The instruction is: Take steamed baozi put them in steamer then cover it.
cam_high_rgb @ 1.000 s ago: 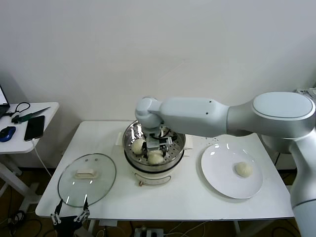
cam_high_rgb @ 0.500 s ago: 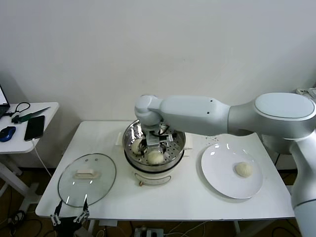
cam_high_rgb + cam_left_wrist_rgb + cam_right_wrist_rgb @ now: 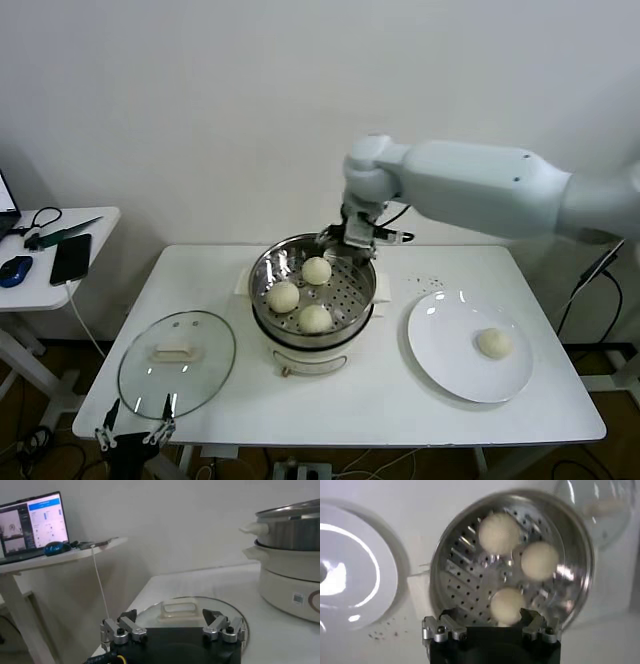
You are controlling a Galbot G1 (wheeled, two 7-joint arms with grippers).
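Observation:
The steamer (image 3: 300, 342) stands mid-table with three steamed baozi (image 3: 317, 270) on its perforated tray (image 3: 465, 575). A fourth baozi (image 3: 493, 343) lies on the white plate (image 3: 445, 335) to the right. My right gripper (image 3: 358, 236) hangs open and empty above the steamer's back right rim. In the right wrist view its fingers (image 3: 491, 616) frame the nearest baozi (image 3: 506, 605), which lies on the tray below them. The glass cover (image 3: 205, 375) rests flat on the table at the left. My left gripper (image 3: 135, 432) waits open at the table's front edge, just short of the cover (image 3: 200, 607).
A low side table (image 3: 85, 270) at the far left carries a phone (image 3: 70, 258), a mouse (image 3: 14, 270) and scissors, and a white cable hangs from it. A laptop (image 3: 32, 522) stands on it in the left wrist view. A wall rises behind the table.
The right gripper opened, left a third baozi on the tray, then rose out of the steamer and swung back and right. The left arm stayed put.

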